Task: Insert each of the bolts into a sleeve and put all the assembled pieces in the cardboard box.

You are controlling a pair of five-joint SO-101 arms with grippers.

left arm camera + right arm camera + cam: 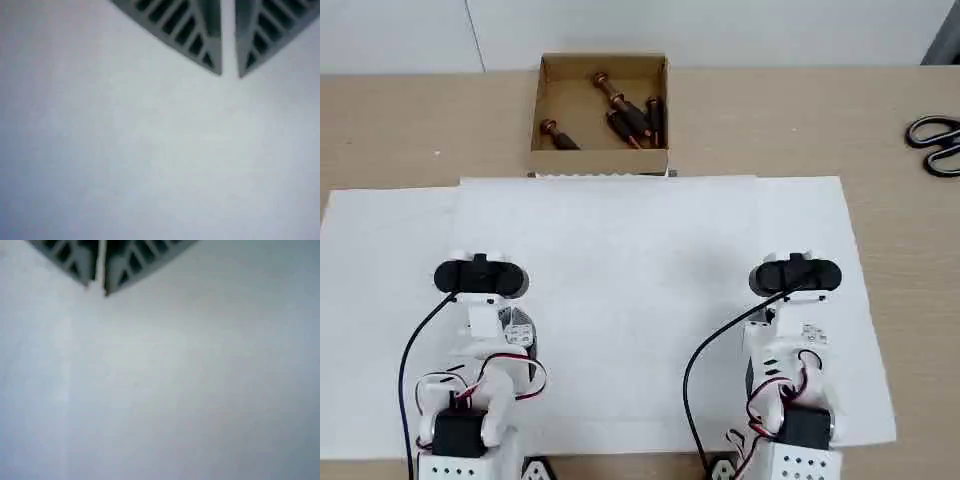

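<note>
The cardboard box [600, 160] stands at the back of the table, just beyond the white paper. Inside it lie several bolts in dark sleeves [628, 115], and one more [558, 135] rests apart near the box's left wall. Both arms are folded back at the near edge, the left arm [480, 330] and the right arm [790, 340]. My left gripper [230, 74] is shut, its fingertips nearly touching just above bare paper. My right gripper [97, 288] is also shut, with nothing in it, over bare paper.
A large white paper sheet [640, 260] covers the middle of the wooden table. Black-handled scissors [935, 143] lie at the far right edge. Cables loop beside each arm's base.
</note>
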